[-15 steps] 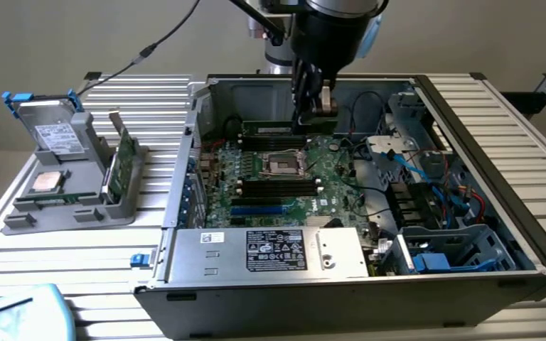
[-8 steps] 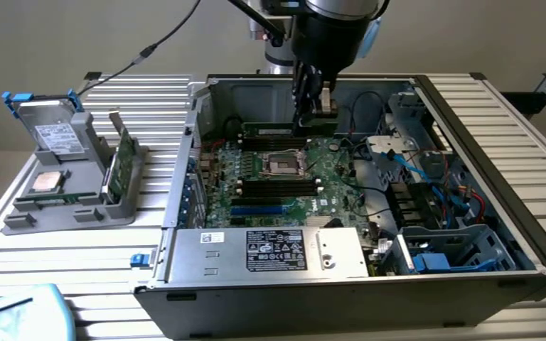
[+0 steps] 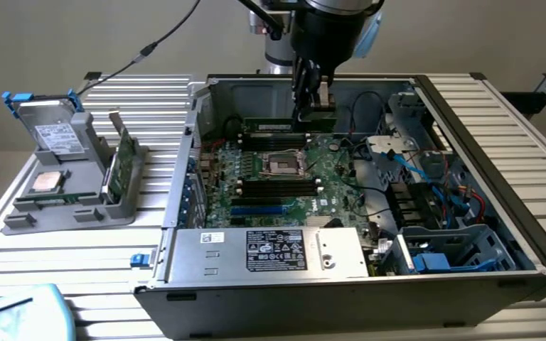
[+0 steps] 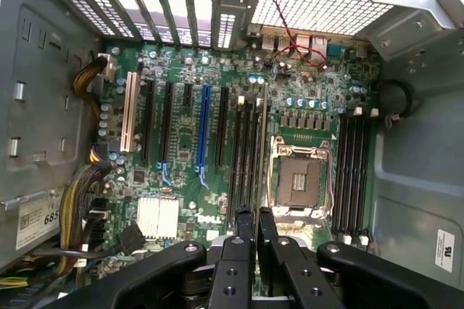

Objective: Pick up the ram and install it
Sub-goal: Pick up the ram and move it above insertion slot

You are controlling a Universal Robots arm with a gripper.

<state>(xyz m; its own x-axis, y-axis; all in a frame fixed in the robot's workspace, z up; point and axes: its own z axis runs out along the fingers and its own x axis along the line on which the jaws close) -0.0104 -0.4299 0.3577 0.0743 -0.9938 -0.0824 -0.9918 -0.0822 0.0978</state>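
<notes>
Exterior view first: the tool (image 3: 303,114) is down inside the open PC case (image 3: 463,106) with its fingers squeezed almost together. It's got the ram (image 3: 275,126) pinched near the middle of its length. So it's closed on the stick, with just a sliver of gap that the stick's thickness fills. The ram sits level on its long edge, white label facing the camera. It's high over the bank of black memory slots (image 3: 273,141) on the near side of the CPU socket. Its bottom edge hangs clear of the slots. From the wrist view you get the two black fingers (image 4: 245,229) side by side, with the stick as a thin line running out between them, lined up with the slots just beside the CPU socket (image 4: 299,178). Arm-wise it drops pretty much straight down from above into the case, wrist vertical, fingers pointing at the board. A power supply (image 3: 283,249) lies along the case's near edge. Outside the case, toward the slatted tabletop's (image 3: 65,249) edge on the exterior view's left, a grey holder (image 3: 65,192) carries a drive (image 3: 55,131) and a green card (image 3: 121,167) standing upright.
</notes>
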